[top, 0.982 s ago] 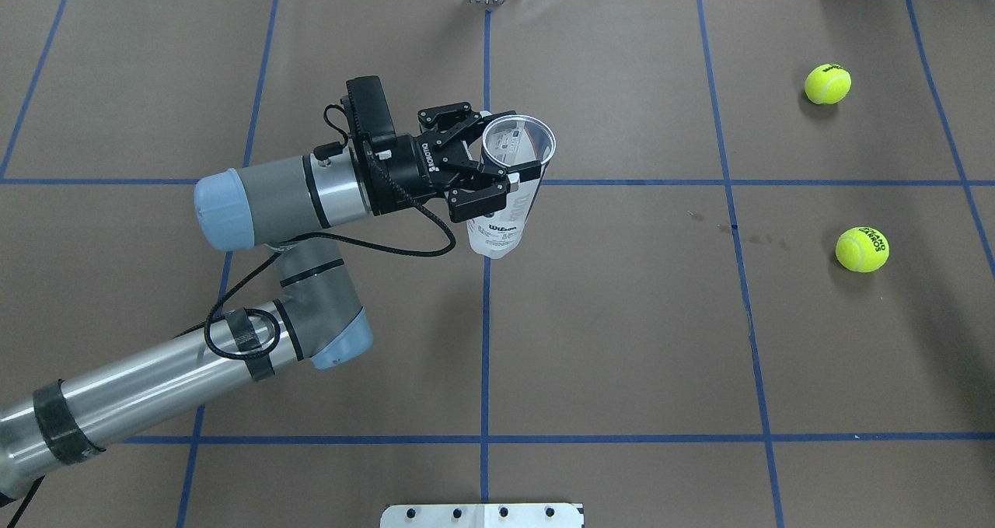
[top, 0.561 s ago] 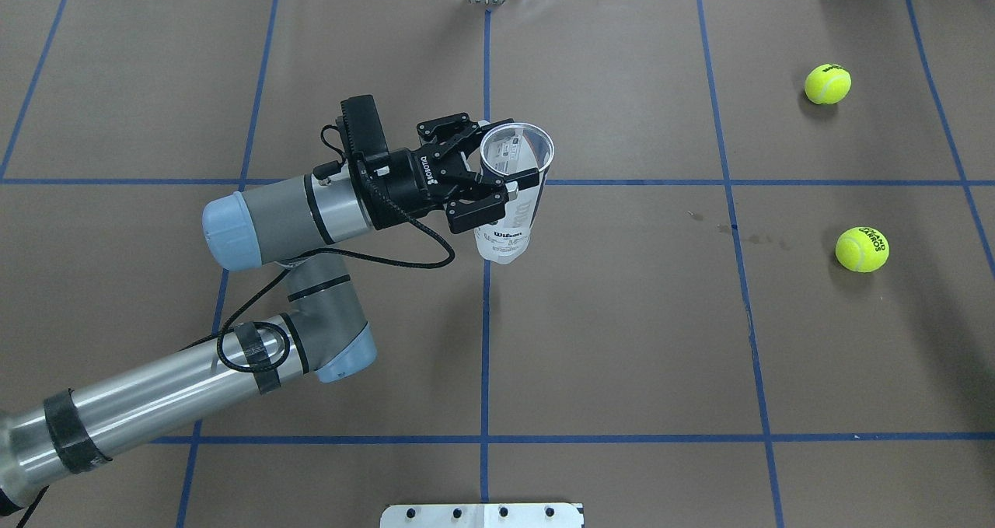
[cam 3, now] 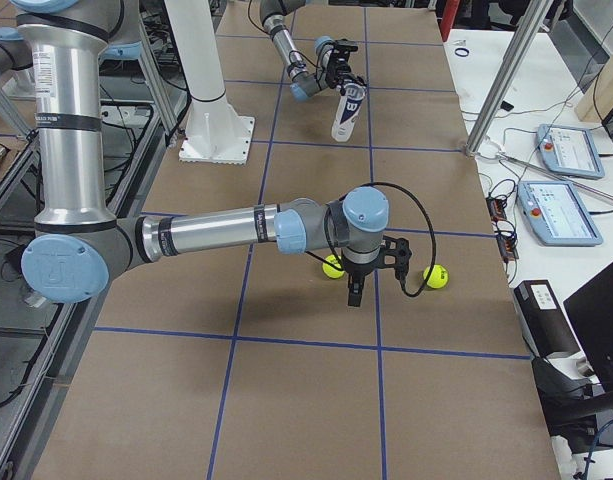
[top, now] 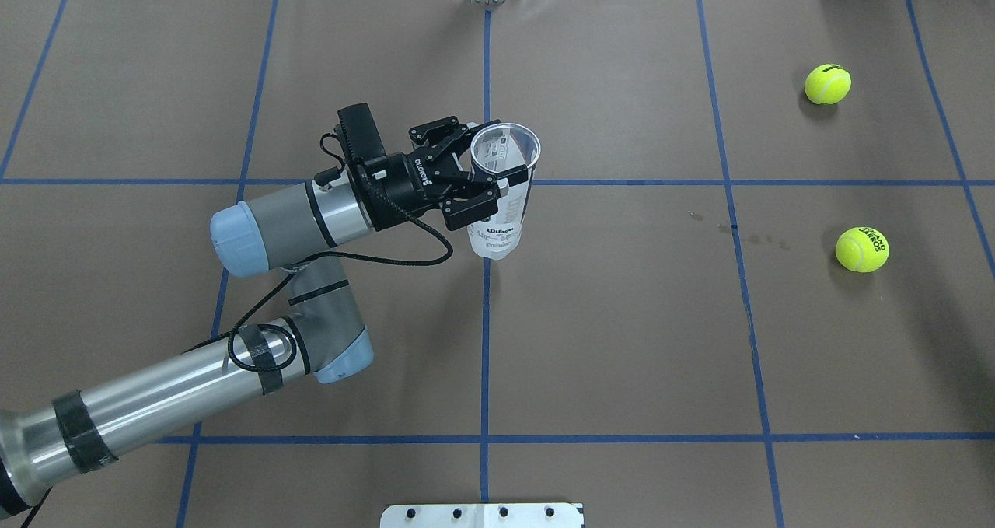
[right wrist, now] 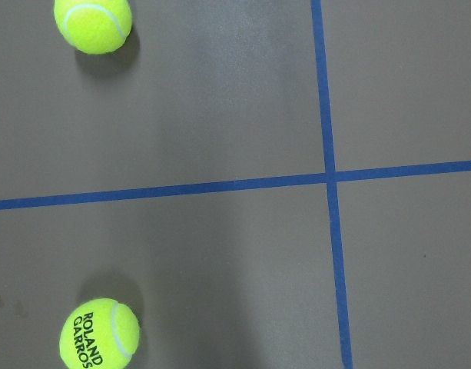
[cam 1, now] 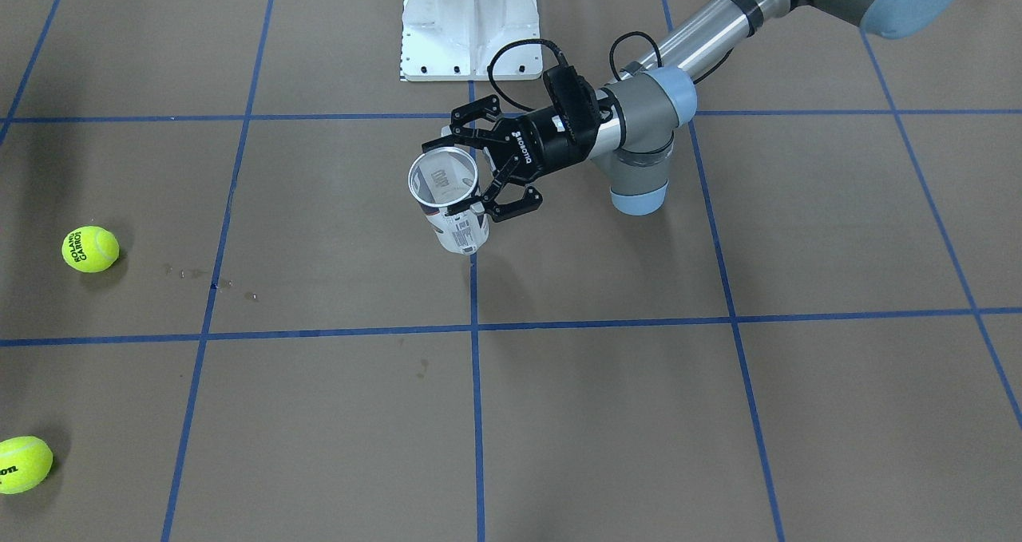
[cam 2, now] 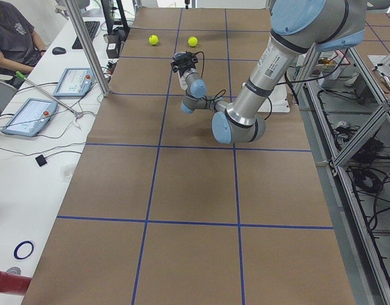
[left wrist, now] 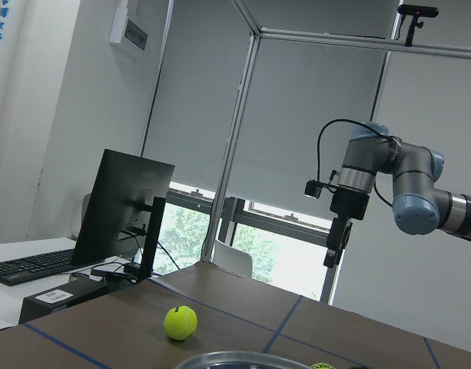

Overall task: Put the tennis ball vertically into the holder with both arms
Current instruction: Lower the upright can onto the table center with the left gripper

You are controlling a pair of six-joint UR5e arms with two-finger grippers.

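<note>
surface [top: 622, 341]: brown covering marked with a blue tape grid.
right arm [cam 3: 216, 228]: stretched low over the surface's right end, with the wrist bent so its tool points straight down.
left arm [top: 194, 392]: comes in from the robot-side edge toward the middle, with the wrist about level and turned sideways.
pedestal [cam 1: 469, 23]: white and bolted, at the middle of the robot-side edge.
holder [top: 497, 229]: clear Wilson can at the middle of the surface, over the centre tape line. It is mouth up and leaning a little. Its base is off the surface, with its shadow lying apart from it. Through the open mouth only its own label shows, seen through the wall.
left gripper [top: 494, 162]: fingers pinch the holder from two sides just below the rim.
right gripper [cam 3: 353, 290]: hangs in the air off to one side of the two balls and touches neither. I cannot tell whether it is spread or pressed together.
Roland Garros ball [top: 862, 249]: near the right end edge, about midway along it.
second ball [top: 828, 83]: toward the far right corner. Both balls lie well apart from the holder.
</note>
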